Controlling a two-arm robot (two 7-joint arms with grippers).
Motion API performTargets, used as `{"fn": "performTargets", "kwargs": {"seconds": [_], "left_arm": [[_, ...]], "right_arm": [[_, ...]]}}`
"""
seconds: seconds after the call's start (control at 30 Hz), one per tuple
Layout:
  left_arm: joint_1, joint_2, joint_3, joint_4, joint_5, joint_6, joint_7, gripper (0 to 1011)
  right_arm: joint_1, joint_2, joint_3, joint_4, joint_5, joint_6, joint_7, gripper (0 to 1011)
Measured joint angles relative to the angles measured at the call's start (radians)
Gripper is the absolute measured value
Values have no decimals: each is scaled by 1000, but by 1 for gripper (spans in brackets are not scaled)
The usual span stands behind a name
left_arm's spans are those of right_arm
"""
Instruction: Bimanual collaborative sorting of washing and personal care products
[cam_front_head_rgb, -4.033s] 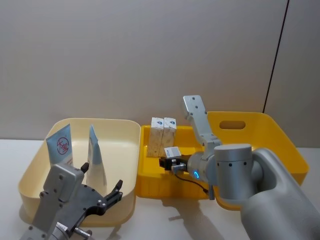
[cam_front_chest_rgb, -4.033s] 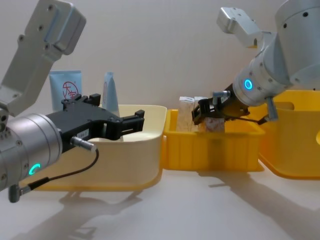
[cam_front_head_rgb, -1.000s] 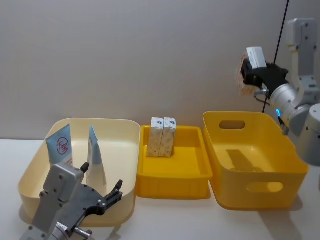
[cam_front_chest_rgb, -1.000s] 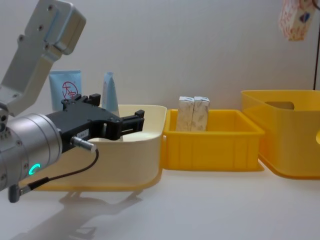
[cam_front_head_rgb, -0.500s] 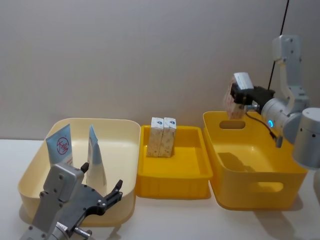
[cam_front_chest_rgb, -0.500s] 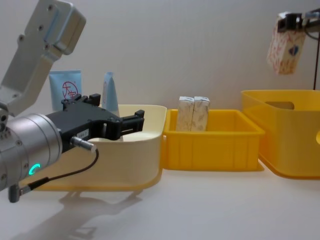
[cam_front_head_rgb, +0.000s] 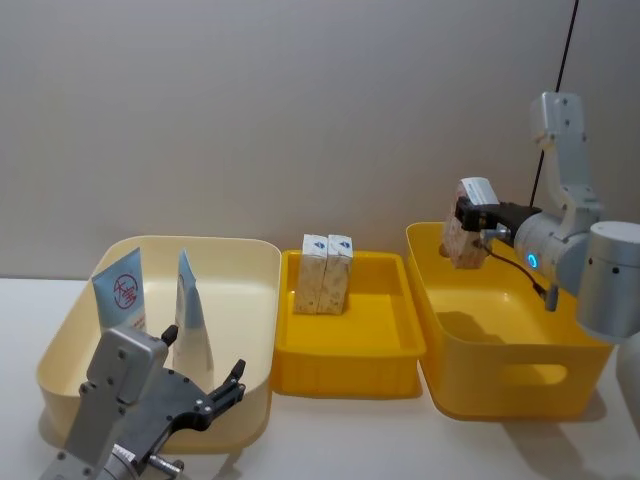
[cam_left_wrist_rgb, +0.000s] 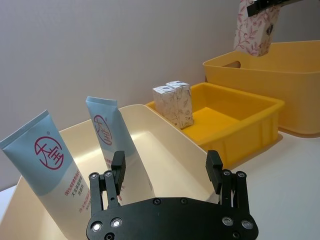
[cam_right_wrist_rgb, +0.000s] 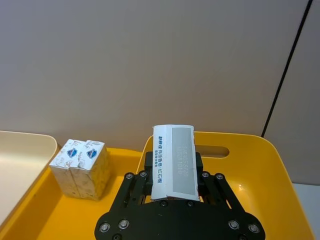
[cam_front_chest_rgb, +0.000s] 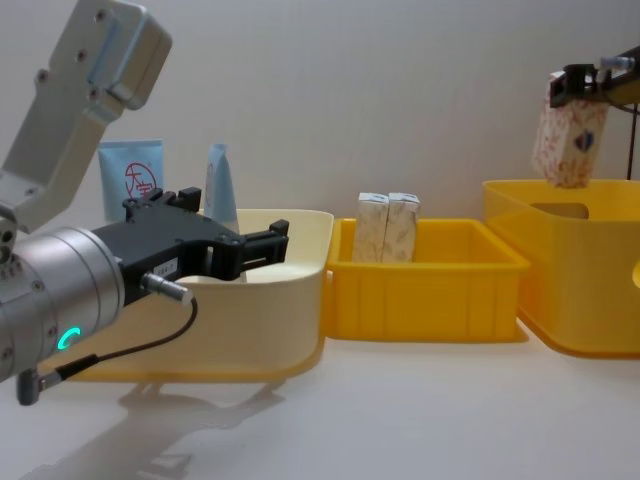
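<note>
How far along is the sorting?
Apparently done: two light-blue tubes in the cream bin, left gripper open near it. In hand: right gripper holds a speckled carton over the large yellow bin. Left: releasing it, probably two cartons in the small tray.

A red ring logo, seemingly the characters 大宝, is being shown on the front tube (cam_left_wrist_rgb: 48, 165) and, smaller, on the second tube (cam_left_wrist_rgb: 106, 131) at its three o'clock in the head view. Red small print beneath is being rendered too fine to read. Blue lines on the white end flap of the held carton (cam_right_wrist_rgb: 173, 161) are being shown illegibly. Small blue emblems are being carried on the tops of the two cartons (cam_right_wrist_rgb: 80, 150).
</note>
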Motion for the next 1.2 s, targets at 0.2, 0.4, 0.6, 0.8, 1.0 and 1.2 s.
{"fn": "performTargets", "kwargs": {"seconds": [0.2, 0.4, 0.6, 0.8, 1.0, 1.2], "left_arm": [[0, 0, 0, 0, 0, 0, 0, 1003], [0, 0, 0, 0, 0, 0, 0, 1003], [0, 0, 0, 0, 0, 0, 0, 1003], [0, 0, 0, 0, 0, 0, 0, 1003], [0, 0, 0, 0, 0, 0, 0, 1003], [0, 0, 0, 0, 0, 0, -1, 1003]], "right_arm": [[-9, -2, 12, -23, -9, 21, -24, 410], [-15, -2, 20, -39, -15, 34, -39, 583], [-18, -3, 24, -47, -18, 42, -48, 776], [-20, -3, 28, -53, -20, 46, -53, 919], [-22, -4, 29, -56, -22, 49, -57, 1001], [-22, -4, 30, -58, -23, 51, -59, 1001]]}}
